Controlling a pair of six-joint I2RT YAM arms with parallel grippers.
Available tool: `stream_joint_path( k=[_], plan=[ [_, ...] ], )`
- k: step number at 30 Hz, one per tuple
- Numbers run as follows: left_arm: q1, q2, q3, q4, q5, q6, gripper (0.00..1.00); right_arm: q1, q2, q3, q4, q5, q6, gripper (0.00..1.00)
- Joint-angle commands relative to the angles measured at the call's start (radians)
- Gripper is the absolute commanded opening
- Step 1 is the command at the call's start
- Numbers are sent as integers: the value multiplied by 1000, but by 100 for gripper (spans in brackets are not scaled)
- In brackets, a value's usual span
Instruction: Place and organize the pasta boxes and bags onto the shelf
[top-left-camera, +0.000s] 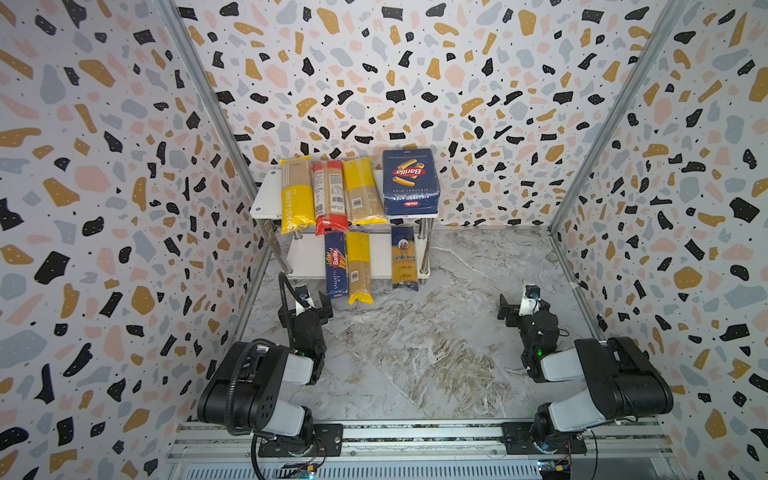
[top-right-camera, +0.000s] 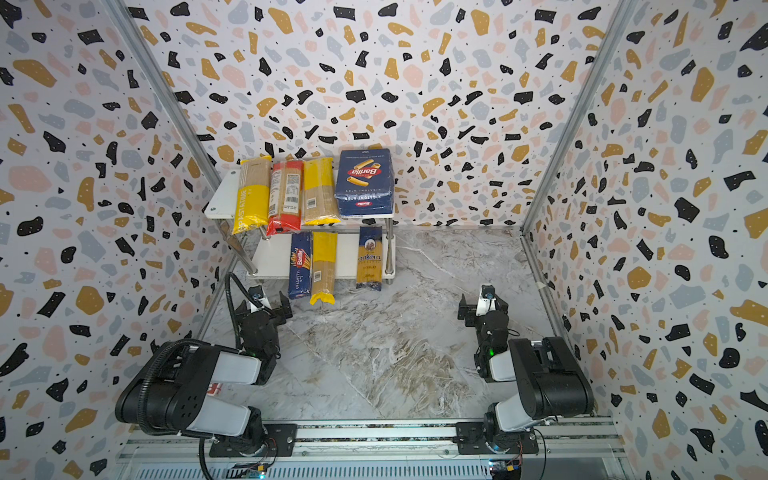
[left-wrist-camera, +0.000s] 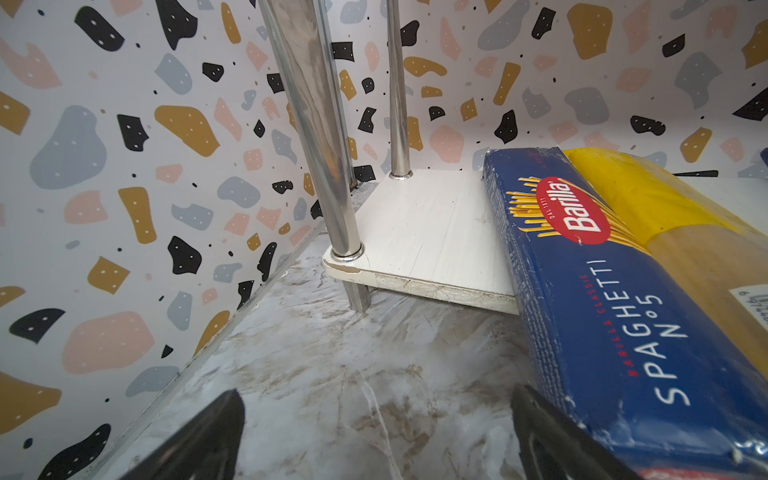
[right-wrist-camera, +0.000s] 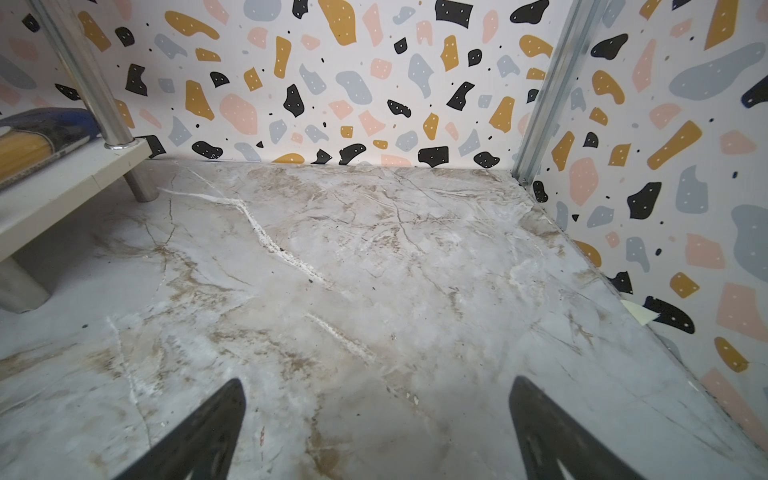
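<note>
Nearest, along the bottom edge of both top views, an aluminium rail (top-left-camera: 415, 432) carries the bases of two arms. The left arm (top-left-camera: 307, 332) and right arm (top-left-camera: 540, 328) each end in jaws that stand wide open and grip nothing.

All seven packages lie on the shelf (top-left-camera: 266, 199), which stands just ahead of the left jaws and well apart from the right jaws, off toward the left arm's side. Its upper board hides the far ends of the three lower packages. In the left wrist view the spaghetti box (left-wrist-camera: 623, 311) runs out of the frame beside one tip. Whether they touch cannot be told. The right wrist view catches only a corner of the ankara bag (right-wrist-camera: 25, 147). Small label print is unreadable.

The surface (top-left-camera: 415, 353) is grey-brown marble pattern, bare between and around both jaws. Terrazzo-print walls (top-left-camera: 104, 187) enclose it on three sides.

Two boxes and five bags are in view:
- Upper board: PASTATIME bag (top-left-camera: 297, 195), red-ended bag (top-left-camera: 330, 197), yellow-ended bag (top-left-camera: 363, 191), rigatoni box (top-left-camera: 410, 183).
- Lower board: the spaghetti box, closest to the left jaws, a second yellow-ended bag (top-left-camera: 358, 268) touching it, and the ankara bag set apart, nearer the right jaws. Their near ends overhang the board toward the jaws.
</note>
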Motion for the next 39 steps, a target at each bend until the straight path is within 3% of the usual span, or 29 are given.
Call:
stream_joint_path(
  k=[1,39],
  plan=[
    [5,-10,8,35,3,-9,100,3,-5,18,19,14,-12,99],
    [5,-10,8,34,14,-5,100,4,-4,19,18,13,-12,99]
  ],
)
